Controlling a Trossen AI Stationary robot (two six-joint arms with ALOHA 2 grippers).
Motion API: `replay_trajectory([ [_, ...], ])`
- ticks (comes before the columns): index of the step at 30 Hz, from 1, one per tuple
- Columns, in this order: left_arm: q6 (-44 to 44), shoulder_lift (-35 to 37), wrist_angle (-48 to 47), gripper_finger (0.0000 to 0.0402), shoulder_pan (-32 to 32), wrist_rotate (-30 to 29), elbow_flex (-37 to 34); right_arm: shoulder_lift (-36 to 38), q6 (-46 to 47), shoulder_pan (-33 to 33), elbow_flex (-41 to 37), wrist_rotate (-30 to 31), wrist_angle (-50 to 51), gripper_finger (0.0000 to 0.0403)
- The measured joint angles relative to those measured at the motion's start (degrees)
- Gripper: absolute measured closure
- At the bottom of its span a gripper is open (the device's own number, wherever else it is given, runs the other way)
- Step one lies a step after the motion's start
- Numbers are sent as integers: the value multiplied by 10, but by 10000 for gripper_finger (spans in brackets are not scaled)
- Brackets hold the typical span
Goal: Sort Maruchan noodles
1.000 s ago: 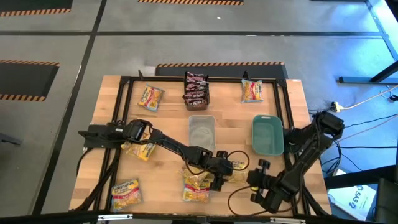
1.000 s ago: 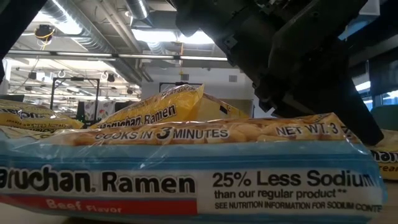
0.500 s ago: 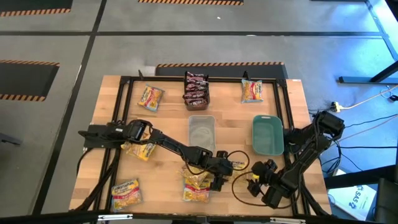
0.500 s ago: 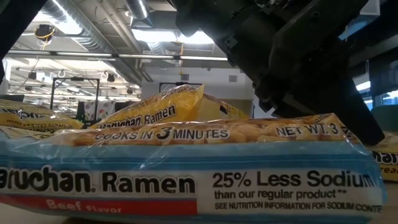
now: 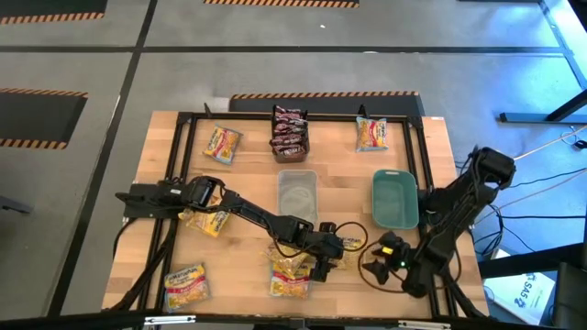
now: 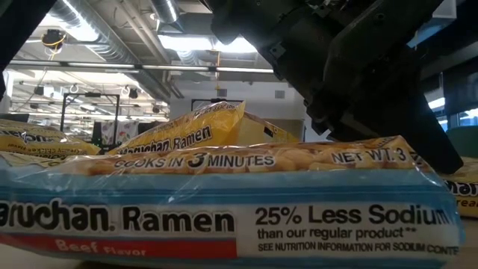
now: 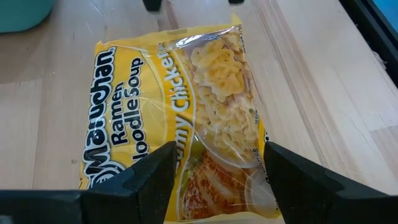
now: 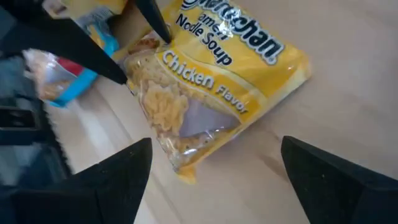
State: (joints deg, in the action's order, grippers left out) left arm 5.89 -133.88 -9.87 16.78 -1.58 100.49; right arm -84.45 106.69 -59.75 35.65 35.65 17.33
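A yellow chicken-flavour Maruchan packet [image 5: 353,246] lies flat on the table near its front edge, also seen in the left wrist view [image 7: 180,106] and the right wrist view [image 8: 211,81]. My left gripper [image 5: 322,261] is open, and its fingertips stand over one end of this packet [image 7: 217,168]. My right gripper [image 5: 374,268] is open just right of the packet, slanting down at it with nothing between its fingers [image 8: 216,146]. A blue-banded packet [image 5: 289,277] lies beside the left gripper and fills the low view [image 6: 224,209]. My left gripper comes slanting down from the table's left, with its open fingers [image 8: 163,34] over the yellow packet's end [image 7: 214,152]. I cannot tell whether the tips touch the wrapper. The packet lies flat on the table.
A dark bin with brown packets [image 5: 289,133], a clear bin [image 5: 297,194] and a teal bin [image 5: 394,197] stand across the middle and far side. Loose packets lie at the far left [image 5: 221,143], far right [image 5: 371,134], left [image 5: 209,220] and near left [image 5: 185,284].
My right arm has drawn its wrist a little toward the table's right edge and down, and its gripper has rolled about its own line. The left arm and the packets have kept still.
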Motion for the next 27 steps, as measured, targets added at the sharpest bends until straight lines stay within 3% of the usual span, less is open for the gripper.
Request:
replay_trajectory([
  [6, 0, 0, 3, 166, 0, 0, 0, 0, 4, 11, -70, 37, -142, 61],
  [22, 0, 1, -6, 166, 2, -2, 0, -54, -58, 80, -72, -22, -227, 61],
  [27, 0, 44, -101, 166, 18, -51, -1, -55, -65, 80, -72, -19, -232, 61],
])
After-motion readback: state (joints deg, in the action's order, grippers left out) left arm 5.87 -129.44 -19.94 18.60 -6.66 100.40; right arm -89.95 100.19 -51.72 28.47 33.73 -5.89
